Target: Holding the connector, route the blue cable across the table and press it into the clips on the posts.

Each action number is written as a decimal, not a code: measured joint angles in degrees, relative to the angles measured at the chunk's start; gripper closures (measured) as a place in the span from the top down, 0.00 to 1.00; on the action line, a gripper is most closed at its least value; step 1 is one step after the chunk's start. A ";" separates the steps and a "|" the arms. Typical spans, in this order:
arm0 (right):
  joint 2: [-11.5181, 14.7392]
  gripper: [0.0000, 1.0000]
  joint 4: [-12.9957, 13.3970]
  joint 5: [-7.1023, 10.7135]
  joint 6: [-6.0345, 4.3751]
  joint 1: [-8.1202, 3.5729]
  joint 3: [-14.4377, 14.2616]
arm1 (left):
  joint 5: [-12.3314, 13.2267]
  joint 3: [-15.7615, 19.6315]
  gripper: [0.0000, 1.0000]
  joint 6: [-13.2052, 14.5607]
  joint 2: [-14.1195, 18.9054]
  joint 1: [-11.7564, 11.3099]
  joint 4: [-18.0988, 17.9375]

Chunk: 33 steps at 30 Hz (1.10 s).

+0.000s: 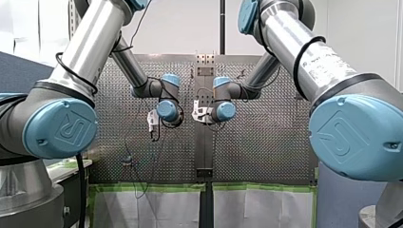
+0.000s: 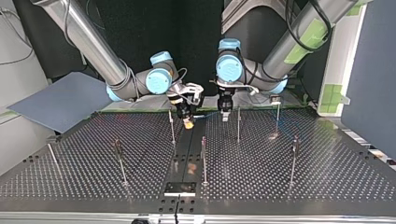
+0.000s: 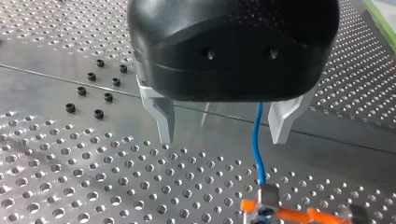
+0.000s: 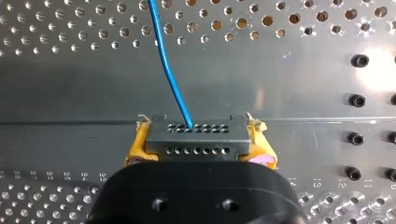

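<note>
My right tool (image 4: 200,150) clamps one connector (image 4: 196,139) with one blue cable (image 4: 163,58); left tool (image 3: 223,137) wide.

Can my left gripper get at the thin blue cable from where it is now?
Probably yes: my left gripper is open, and the thin blue cable runs between its fingers, nearer one, with only bare perforated table below; my right gripper holds the black connector just ahead.

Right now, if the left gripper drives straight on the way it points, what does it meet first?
Likely the perforated table. My left gripper points down at it, jaws open. The blue cable runs between its fingers, near one of them, so it may brush that first; depth is unclear.
</note>
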<state>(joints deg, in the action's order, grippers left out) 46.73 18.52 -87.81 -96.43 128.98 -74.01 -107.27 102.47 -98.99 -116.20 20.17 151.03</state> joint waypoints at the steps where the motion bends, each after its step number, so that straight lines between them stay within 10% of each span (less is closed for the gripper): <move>1: 0.00 0.00 0.01 0.00 -0.01 0.00 0.01 | -0.05 -0.03 1.00 -0.06 0.00 0.02 0.12; 31: 0.06 0.00 -0.07 1.32 -1.41 -0.12 0.04 | -2.75 -2.20 1.00 0.51 -6.42 1.02 3.80; 33: 0.05 0.00 -0.10 1.32 -1.44 -0.14 0.04 | -3.11 -2.21 0.85 0.72 -6.42 1.36 3.60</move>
<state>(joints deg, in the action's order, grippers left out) 46.78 18.42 -86.49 -97.88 128.85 -73.97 -110.39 100.27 -98.27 -122.61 21.54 154.63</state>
